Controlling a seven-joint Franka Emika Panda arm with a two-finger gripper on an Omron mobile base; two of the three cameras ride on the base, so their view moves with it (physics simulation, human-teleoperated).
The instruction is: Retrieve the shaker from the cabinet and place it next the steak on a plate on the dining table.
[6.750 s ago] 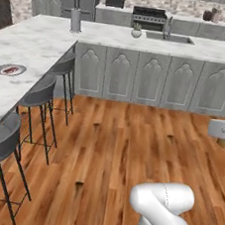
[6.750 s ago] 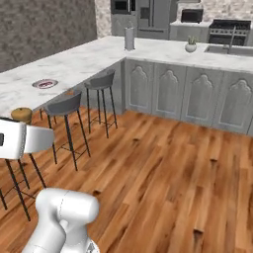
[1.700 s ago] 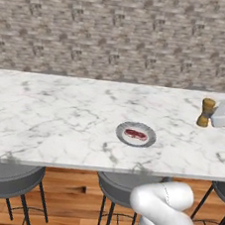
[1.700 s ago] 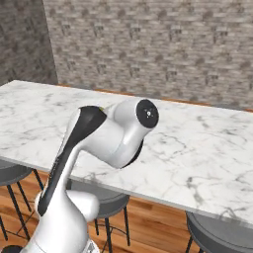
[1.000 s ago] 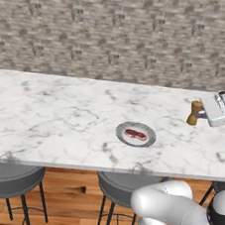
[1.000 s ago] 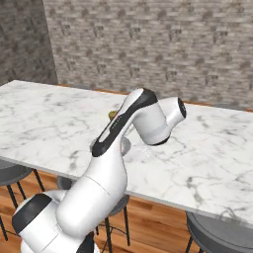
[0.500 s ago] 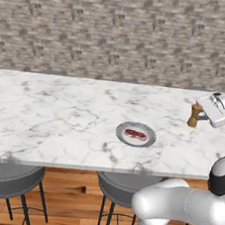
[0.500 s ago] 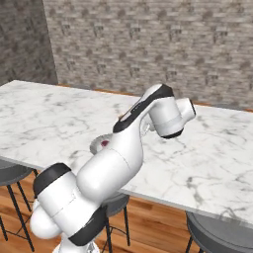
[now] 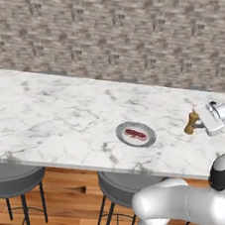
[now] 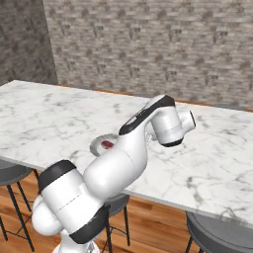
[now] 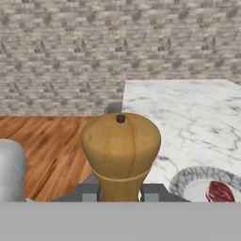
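Shaker (image 11: 121,153) riding upright in the closed gripper (image 11: 120,192).
Plate (image 11: 188,181) is lying just beside the hand, steak (image 11: 220,192) on it.

No readable text, label, brand, number or sign is showing on anything in these views.

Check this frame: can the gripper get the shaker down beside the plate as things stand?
Probably yes. The gripper is shut on the shaker, upright over the table, right of the plate. Bare marble lies between them, nothing in the way.
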